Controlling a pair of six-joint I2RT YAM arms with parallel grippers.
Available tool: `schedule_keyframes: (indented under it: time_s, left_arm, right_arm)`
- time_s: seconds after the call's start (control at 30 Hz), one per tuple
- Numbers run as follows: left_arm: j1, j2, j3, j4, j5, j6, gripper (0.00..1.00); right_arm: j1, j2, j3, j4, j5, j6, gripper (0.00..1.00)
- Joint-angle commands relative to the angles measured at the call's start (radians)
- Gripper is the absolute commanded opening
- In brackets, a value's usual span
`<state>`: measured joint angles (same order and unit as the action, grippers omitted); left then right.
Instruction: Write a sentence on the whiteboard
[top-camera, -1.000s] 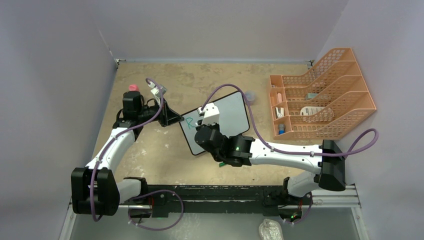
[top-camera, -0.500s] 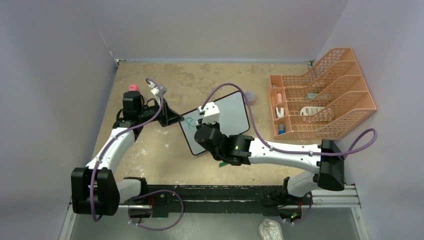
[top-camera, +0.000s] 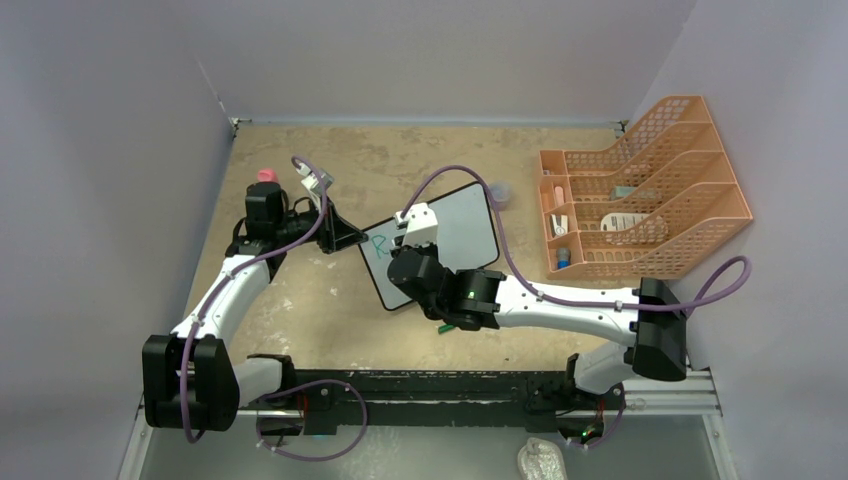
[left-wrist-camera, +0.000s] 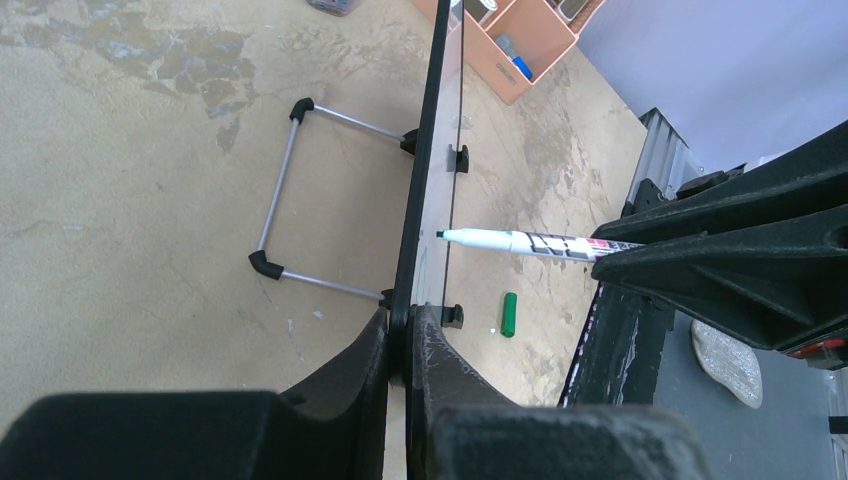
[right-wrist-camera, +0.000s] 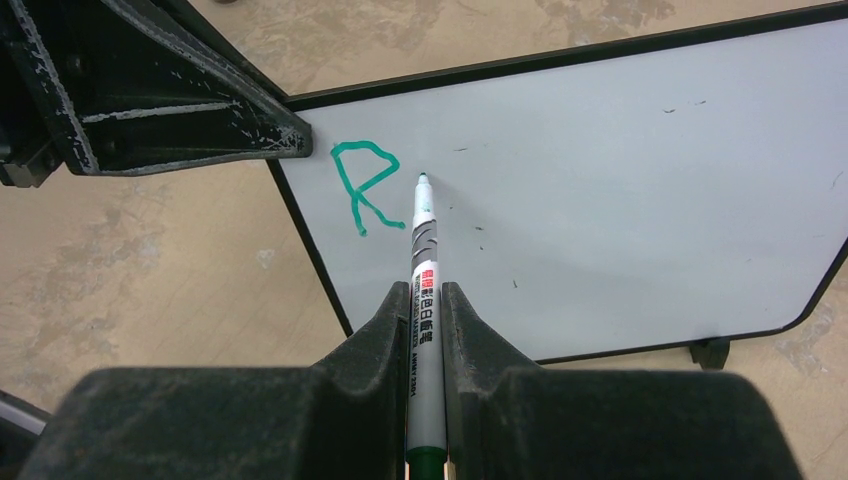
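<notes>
The whiteboard (top-camera: 462, 222) stands tilted on its wire stand at the table's middle. My left gripper (top-camera: 350, 238) is shut on the board's left edge (left-wrist-camera: 428, 170), with one finger on each side of the frame. The sentence consists of one green letter "R" (right-wrist-camera: 362, 190) at the board's upper left; it also shows in the top view (top-camera: 379, 246). My right gripper (right-wrist-camera: 425, 292) is shut on a white marker (right-wrist-camera: 422, 225). The marker's green tip is at the board's face just right of the "R". The marker also shows in the left wrist view (left-wrist-camera: 520, 242).
A green marker cap (left-wrist-camera: 509, 314) lies on the table in front of the board. An orange desk organizer (top-camera: 640, 190) with small items stands at the right. A pink object (top-camera: 266, 175) sits behind the left arm. A small translucent object (top-camera: 500, 192) lies behind the board.
My right arm has shifted slightly left with the marker. The left arm and the board have not moved, and the "R" looks the same.
</notes>
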<state>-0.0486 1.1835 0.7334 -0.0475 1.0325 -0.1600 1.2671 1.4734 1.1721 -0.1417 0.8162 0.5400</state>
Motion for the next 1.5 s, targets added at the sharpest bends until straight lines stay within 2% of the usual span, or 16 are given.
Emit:
schedule_keyframes:
  time_s: [0.0, 0.8, 1.47]
  left_arm:
    - [-0.006, 0.005, 0.041, 0.003, 0.000, 0.024, 0.00]
    - [-0.005, 0.004, 0.041, 0.001, -0.002, 0.025, 0.00]
    - [-0.005, 0.007, 0.044, -0.002, -0.012, 0.027, 0.00]
  right_arm:
    - [-0.008, 0.012, 0.043, 0.047, 0.021, -0.016, 0.00]
    - [-0.027, 0.024, 0.023, -0.001, -0.005, 0.021, 0.00]
    - [-0.028, -0.048, 0.005, -0.005, 0.003, 0.018, 0.00]
